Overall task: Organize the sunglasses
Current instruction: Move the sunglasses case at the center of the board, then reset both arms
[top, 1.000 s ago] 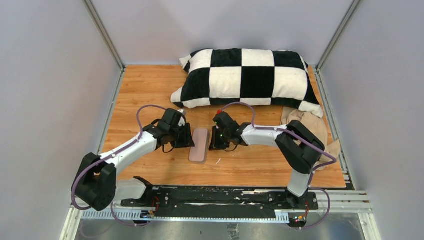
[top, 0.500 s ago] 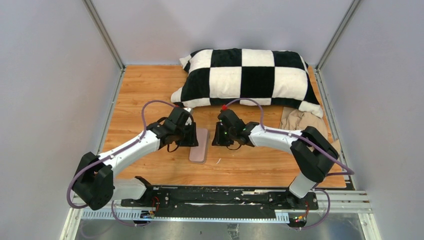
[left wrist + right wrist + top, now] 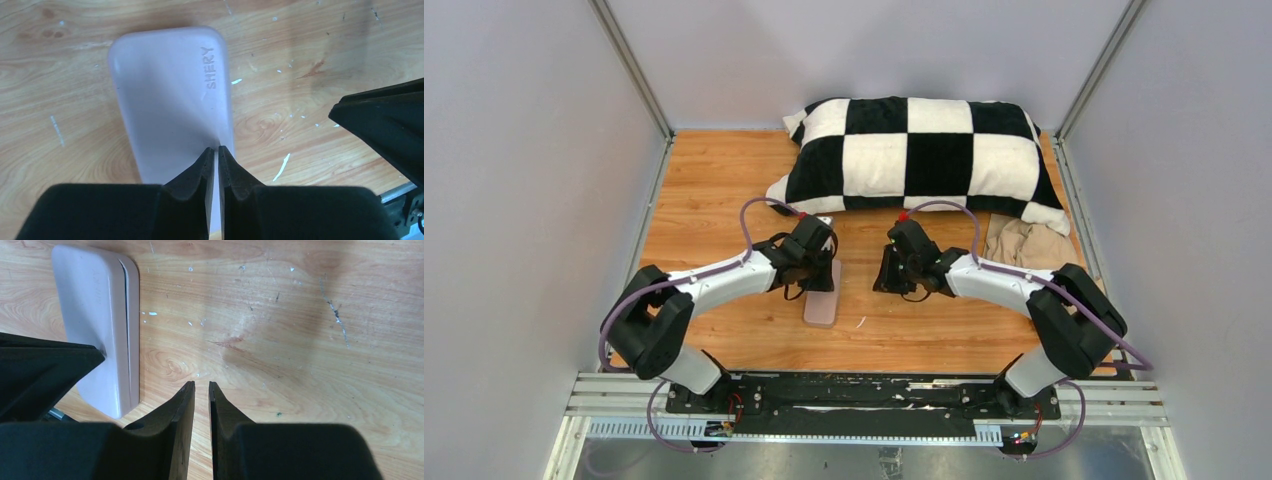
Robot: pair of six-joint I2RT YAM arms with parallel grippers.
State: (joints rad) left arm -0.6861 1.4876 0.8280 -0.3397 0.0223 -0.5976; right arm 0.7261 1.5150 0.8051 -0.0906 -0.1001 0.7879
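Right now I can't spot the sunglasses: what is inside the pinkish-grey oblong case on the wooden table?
The pinkish-grey oblong case lies on the wooden table, lid slightly ajar. Its inside is covered; no sunglasses show in any view.

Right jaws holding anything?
No: the right gripper has its jaws almost together above the table, nothing between them.
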